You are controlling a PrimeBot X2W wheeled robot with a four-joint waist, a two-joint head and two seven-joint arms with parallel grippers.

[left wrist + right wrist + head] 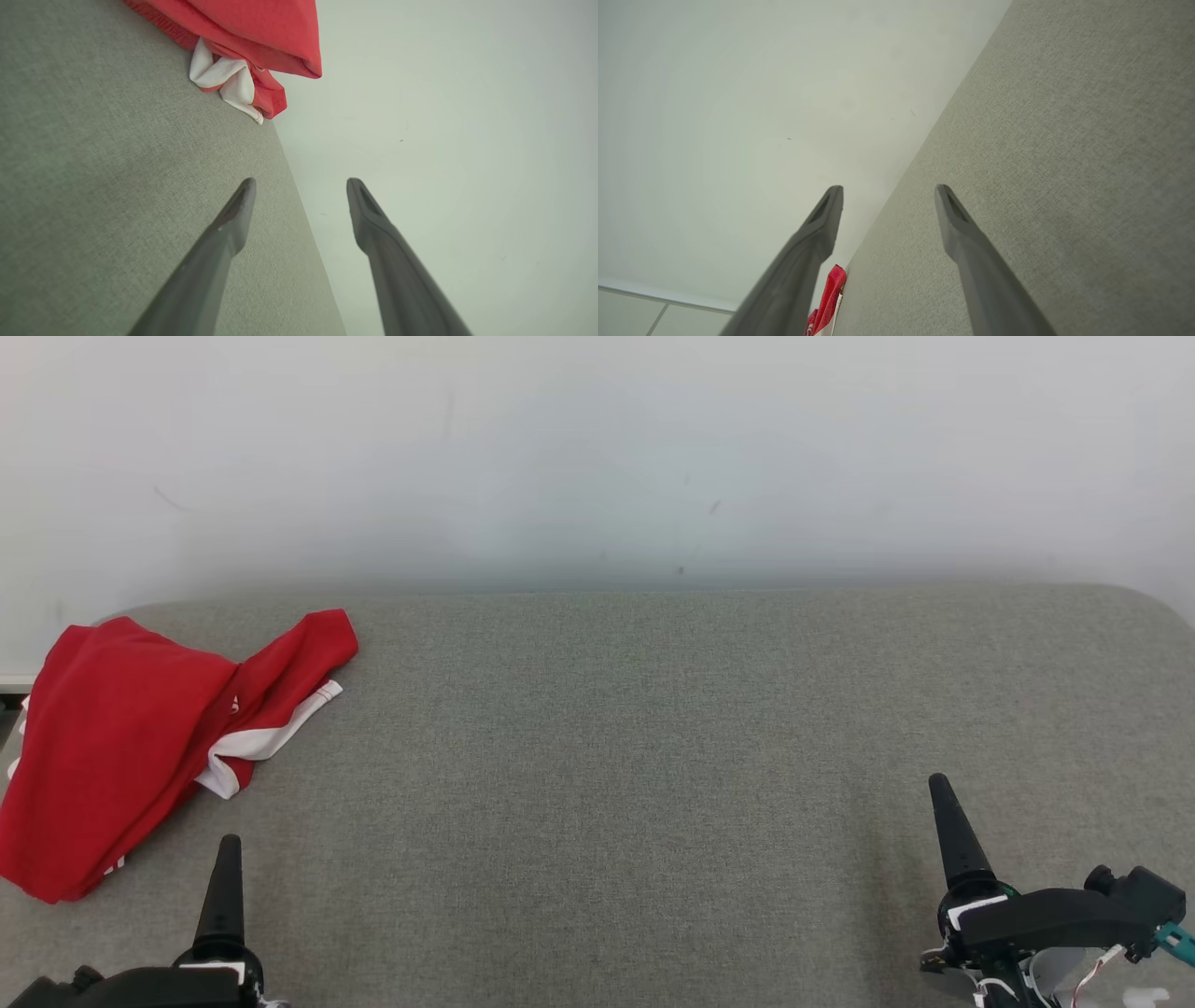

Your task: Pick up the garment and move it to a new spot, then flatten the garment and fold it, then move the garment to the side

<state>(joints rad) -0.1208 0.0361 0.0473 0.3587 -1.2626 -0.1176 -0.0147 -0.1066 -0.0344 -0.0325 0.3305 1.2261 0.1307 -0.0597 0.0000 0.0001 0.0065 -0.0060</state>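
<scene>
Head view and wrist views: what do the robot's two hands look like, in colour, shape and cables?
The left hand and the right hand each have two long dark fingers tapering to a narrow tip, with a shallow slot on the inner face. Their bases are black with a small white label. At the right base run red and white wires, beside a teal connector.

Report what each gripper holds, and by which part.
Nothing. The left gripper and right gripper are open and empty; the garment lies apart from both.
</scene>
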